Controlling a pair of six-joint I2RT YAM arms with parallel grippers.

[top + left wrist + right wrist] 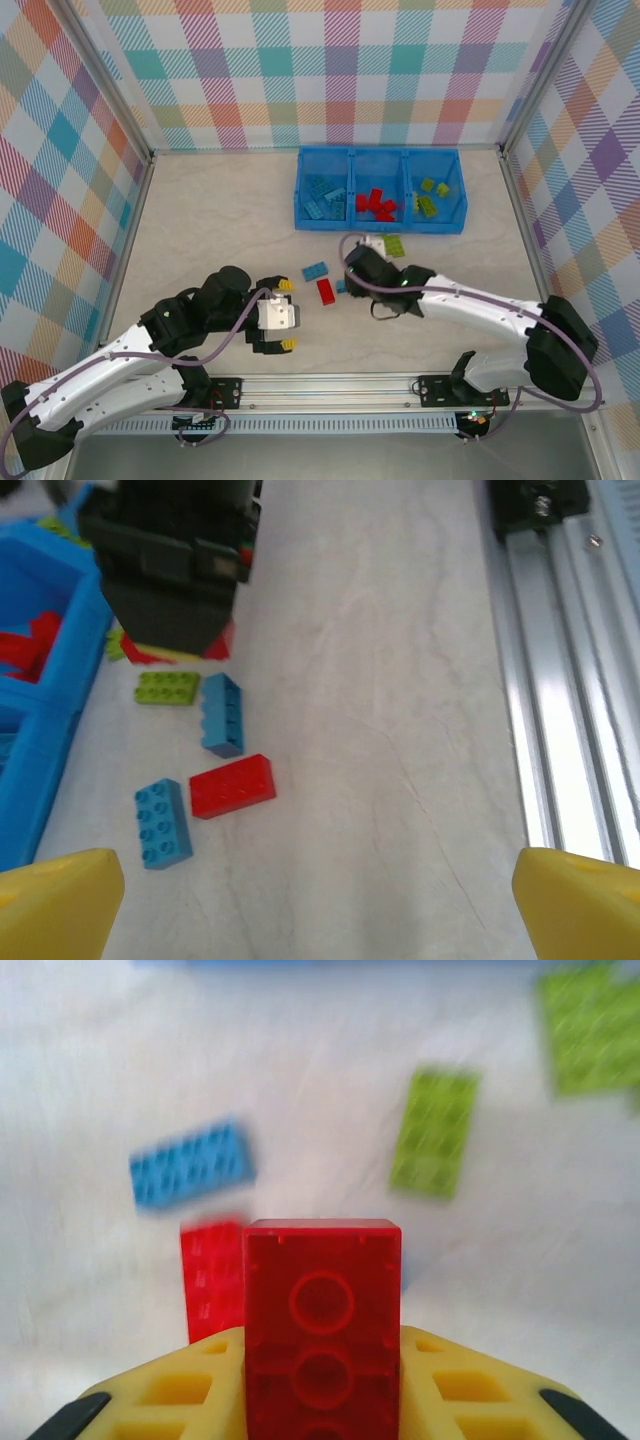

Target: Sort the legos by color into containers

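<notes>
1. The blue tray (pixel 380 226) of containers sits at twelve o'clock on the surface (pixel 200 220), with blues in the left one, reds in the middle and limes on the right.
2. Left gripper (pixel 287 315) hangs at seven o'clock, spread wide and empty.
3. Right gripper (pixel 322 1385), just at six o'clock of the tray, is pinching a glossy red brick (pixel 322 1290). I'd lift it clear of the wall and release it over the middle reds.
4. Loose legos wait below: two blue bricks, a red brick and some lime bricks (pixel 167 687).

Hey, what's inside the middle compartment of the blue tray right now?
The middle compartment holds red bricks, piled loosely toward its near wall, with no other colour visible among them. They overlap, so an exact count and anything beneath the pile stay hidden from the top camera.
</notes>
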